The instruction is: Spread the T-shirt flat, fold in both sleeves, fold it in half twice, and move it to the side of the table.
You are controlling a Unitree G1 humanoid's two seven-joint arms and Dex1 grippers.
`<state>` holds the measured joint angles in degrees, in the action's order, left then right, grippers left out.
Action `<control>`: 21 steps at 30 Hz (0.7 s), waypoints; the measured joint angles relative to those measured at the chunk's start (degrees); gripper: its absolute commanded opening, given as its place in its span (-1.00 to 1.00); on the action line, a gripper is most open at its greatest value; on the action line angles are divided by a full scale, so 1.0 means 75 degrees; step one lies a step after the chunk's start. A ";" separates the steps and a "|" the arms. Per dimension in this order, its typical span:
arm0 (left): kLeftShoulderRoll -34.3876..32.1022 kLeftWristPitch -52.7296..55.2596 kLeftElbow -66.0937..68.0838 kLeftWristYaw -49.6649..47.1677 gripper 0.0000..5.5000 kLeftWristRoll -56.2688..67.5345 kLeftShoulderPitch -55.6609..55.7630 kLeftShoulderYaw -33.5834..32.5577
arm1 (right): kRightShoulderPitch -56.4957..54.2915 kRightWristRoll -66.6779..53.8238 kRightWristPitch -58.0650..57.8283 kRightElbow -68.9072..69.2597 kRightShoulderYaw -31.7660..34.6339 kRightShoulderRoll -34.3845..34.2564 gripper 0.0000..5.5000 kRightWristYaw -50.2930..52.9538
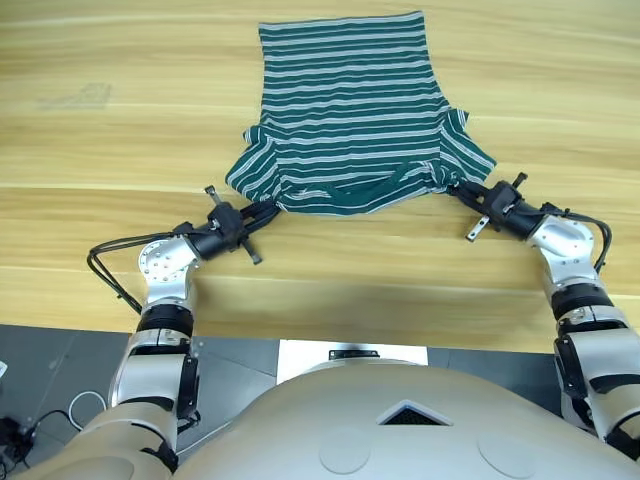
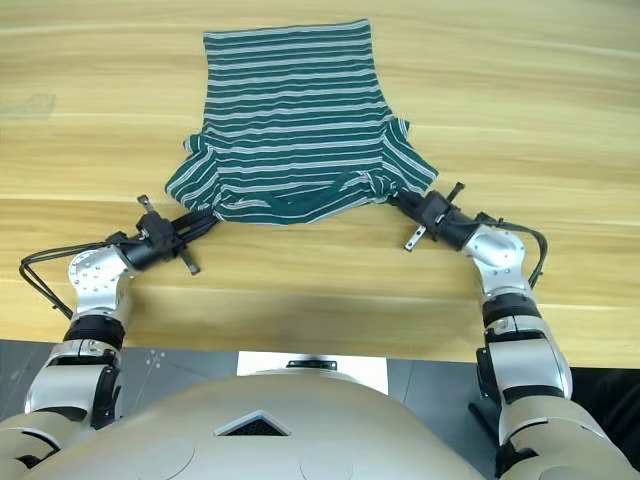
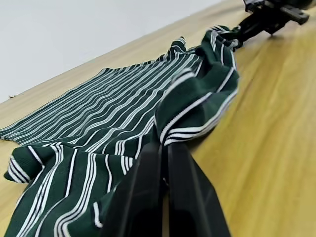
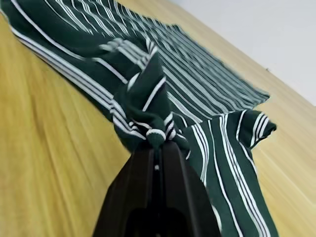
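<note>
T-shirt [image 1: 350, 110] is laid on the desk [image 1: 90, 160], collar end nearest. Left gripper [image 1: 270, 210] and right gripper [image 1: 457, 187] are each clenched on bunched shoulder fabric. Risk: the thin pinch could be lost, or the sleeves left crumpled, if tension is applied unevenly.

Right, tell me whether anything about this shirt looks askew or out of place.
The T-shirt is not flat: its near edge is bunched into twisted wads where the left gripper and right gripper pinch it, and both sleeves lie spread outward from the body. The far hem lies smooth on the table.
</note>
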<state>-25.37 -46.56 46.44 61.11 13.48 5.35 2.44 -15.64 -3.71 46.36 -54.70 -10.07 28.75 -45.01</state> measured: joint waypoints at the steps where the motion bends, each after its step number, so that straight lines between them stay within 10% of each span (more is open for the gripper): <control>1: -0.0023 0.0012 -0.0175 -0.0171 -1.00 -0.0023 -0.0160 0.0018 | 0.0107 0.0000 -0.0156 0.0186 0.0066 0.0003 -0.99 0.0013; 16: -0.0413 0.0374 -0.2632 -0.0557 -1.00 0.0563 -0.2614 0.0115 | 0.3461 -0.1387 -0.0244 0.3645 0.0232 0.1081 -0.99 -0.2029; 21: -0.0455 0.0551 -0.3109 -0.0558 -0.65 0.0584 -0.3008 0.0171 | 0.3553 -0.1420 -0.0490 0.3996 0.0128 0.1087 -0.79 -0.2156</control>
<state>-28.78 -42.42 23.13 56.93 17.86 -17.21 3.73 11.00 -14.35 42.69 -24.73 -9.11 36.90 -61.18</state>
